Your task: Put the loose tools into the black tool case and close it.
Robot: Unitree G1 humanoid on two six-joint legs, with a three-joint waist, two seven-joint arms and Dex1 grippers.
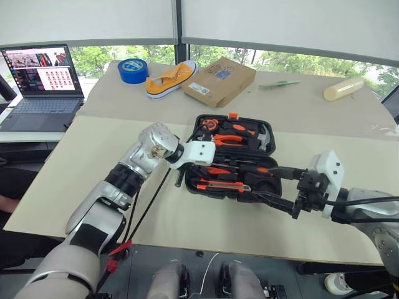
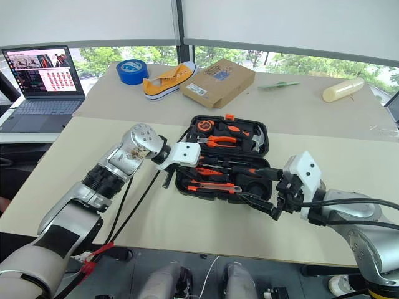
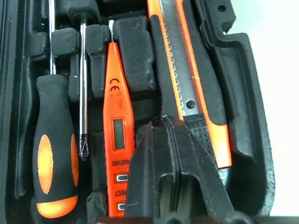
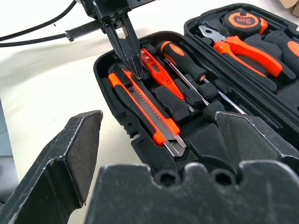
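The black tool case [image 1: 272, 148] lies open on the table. In its lower half lie an orange-black utility knife [image 3: 187, 70], a thin orange tester screwdriver [image 3: 119, 126] and an orange-and-black-handled screwdriver [image 3: 53, 158], with a second screwdriver's shaft [image 3: 83, 93] between them. My left gripper [image 3: 163, 122] is shut, and its tips point down between the knife [image 4: 145, 105] and the tester [image 4: 156, 72]. Whether they touch either, I cannot tell. At the case's near right corner my right gripper [image 1: 262, 182] stands open, holding nothing.
Orange pliers [image 1: 229, 139] and a tape measure [image 1: 209, 124] sit in the case's far half. A cardboard box [image 1: 219, 81], yellow shoe [image 1: 170, 78] and blue tape roll [image 1: 133, 70] lie behind it. A laptop [image 1: 40, 81] is far left, a cream bottle [image 1: 343, 88] far right.
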